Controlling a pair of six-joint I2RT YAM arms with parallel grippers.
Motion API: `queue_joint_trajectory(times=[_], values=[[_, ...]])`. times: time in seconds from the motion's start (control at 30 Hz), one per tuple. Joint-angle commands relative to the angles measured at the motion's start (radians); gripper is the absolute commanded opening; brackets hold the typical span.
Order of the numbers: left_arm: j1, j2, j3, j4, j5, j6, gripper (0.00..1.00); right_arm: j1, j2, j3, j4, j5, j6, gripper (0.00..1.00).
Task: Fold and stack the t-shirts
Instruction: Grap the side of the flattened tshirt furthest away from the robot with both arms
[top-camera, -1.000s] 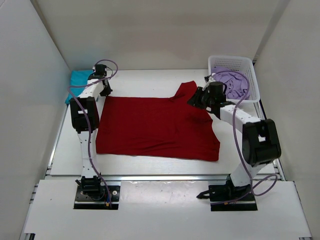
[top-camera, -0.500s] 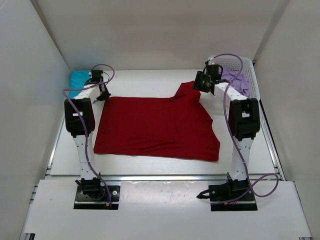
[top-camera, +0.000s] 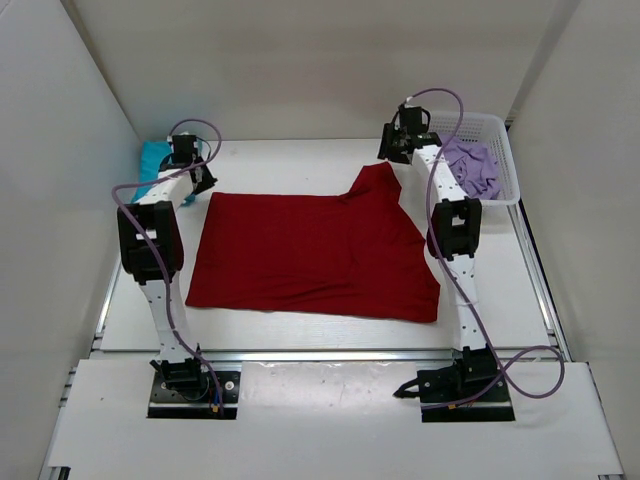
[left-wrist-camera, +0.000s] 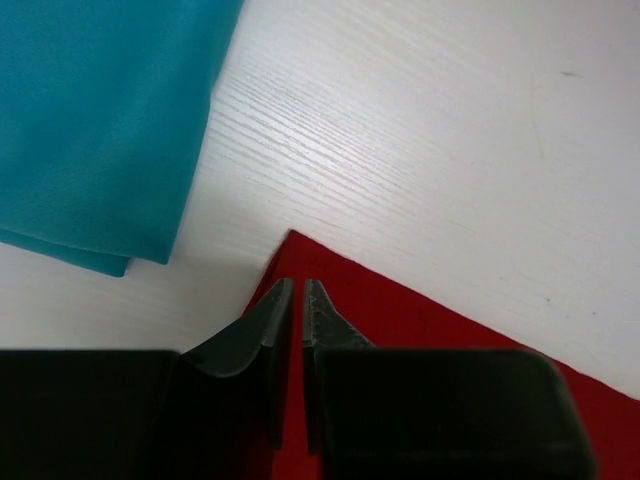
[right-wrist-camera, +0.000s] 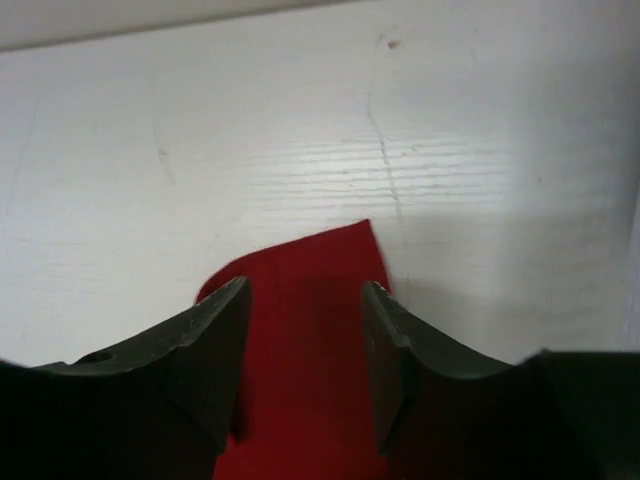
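Left wrist view: left hand (left-wrist-camera: 298, 288) is pinching the dark red t-shirt (left-wrist-camera: 420, 320) by its corner tip, likely slipping; right hand (right-wrist-camera: 304, 300) is gaping wide over the sleeve (right-wrist-camera: 335, 250), gripping nothing.

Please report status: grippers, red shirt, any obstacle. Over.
Left gripper, jaws shut above red shirt corner. Right gripper, jaws open over its sleeve. Teal shirt beside left, apart.

Boxed in on three sides: far wall (top-camera: 300, 70), left wall (top-camera: 50, 220), right wall (top-camera: 595, 200) — all plain white, evenly lit. Below, a white wood-grain table (top-camera: 290, 160), a metal rail (top-camera: 330, 352) along its near edge — then a white ledge (top-camera: 330, 415) nearest.
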Motion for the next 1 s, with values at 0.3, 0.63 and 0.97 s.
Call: queue_joint_trajectory(times=[0.3,0.63,0.97], values=[[-0.013,-0.081,0.002,0.028,-0.034,0.023,0.00,-0.040,0.074,0.027,-0.046,-0.084,0.049,0.46],[-0.003,-0.019,0.048,-0.020,-0.039,0.065,0.44,-0.050,0.081,0.025,-0.017,-0.147,0.089,0.35],[-0.036,0.026,0.069,-0.064,-0.113,0.139,0.46,-0.079,0.091,0.024,0.012,-0.158,0.148,0.44]])
